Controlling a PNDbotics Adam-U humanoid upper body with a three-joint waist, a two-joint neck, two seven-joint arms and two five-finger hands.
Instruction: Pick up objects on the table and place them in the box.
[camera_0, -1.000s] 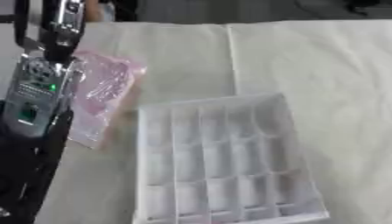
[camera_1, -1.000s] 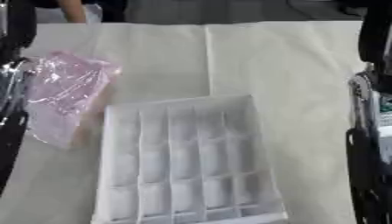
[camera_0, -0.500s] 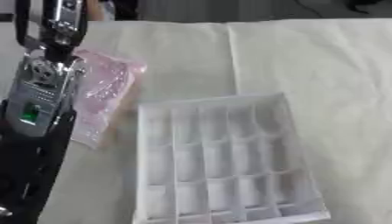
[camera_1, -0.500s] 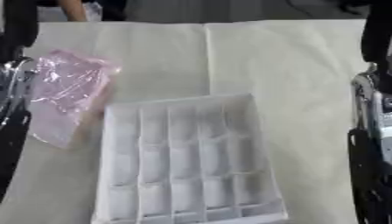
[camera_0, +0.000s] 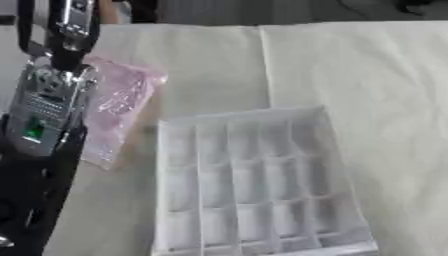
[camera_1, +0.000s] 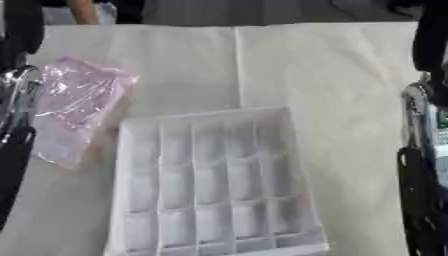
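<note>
A table (camera_1: 350, 75) draped in cream cloth is seen from above. A white box (camera_1: 210, 180) divided into a grid of compartments is laid near the front edge, slightly askew; nothing can be made out in any compartment. Just left of the box, a pink transparent bag (camera_1: 74, 112) is laid flat on the cloth, its near end partly covered by the left arm (camera_0: 39, 150). The right arm (camera_1: 429, 170) is seen at the right edge. Both arms are shown at the edges.
</note>
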